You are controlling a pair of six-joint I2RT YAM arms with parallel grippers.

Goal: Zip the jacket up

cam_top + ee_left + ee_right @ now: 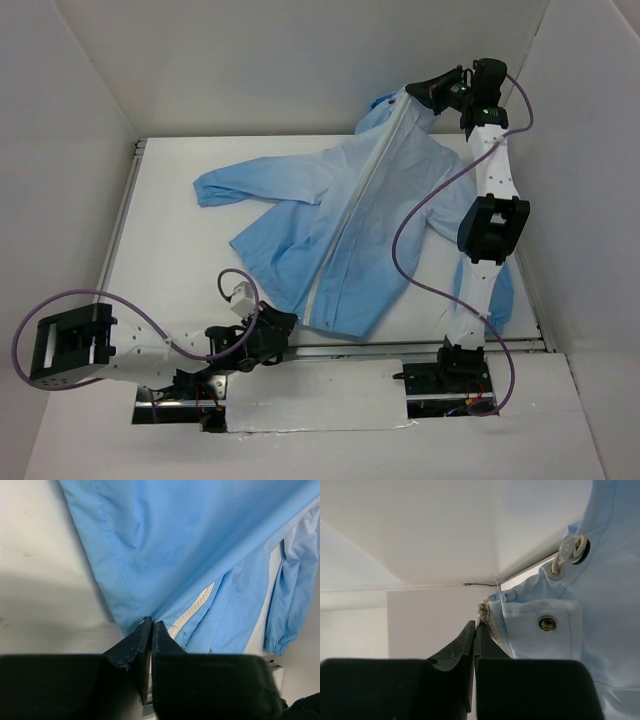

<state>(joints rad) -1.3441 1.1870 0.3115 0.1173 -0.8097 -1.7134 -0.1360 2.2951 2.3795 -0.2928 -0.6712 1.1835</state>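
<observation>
The light-blue jacket (350,220) lies spread on the white table, its white zipper (355,200) running from the near hem up to the collar. My left gripper (283,325) is shut on the hem beside the zipper's lower end. In the left wrist view the gripper (151,624) pinches the jacket (190,545) edge just left of the zipper teeth (192,611). My right gripper (425,92) is raised at the far collar. In the right wrist view the gripper (475,625) is shut on the metal zipper pull (483,611) at the top of the collar (600,630).
One sleeve (240,185) stretches left across the table; the other sleeve (500,295) hangs by the right arm at the table's right edge. A metal rail (400,345) borders the near edge. White walls enclose the table. A snap (548,624) and a cord toggle (570,547) sit on the collar.
</observation>
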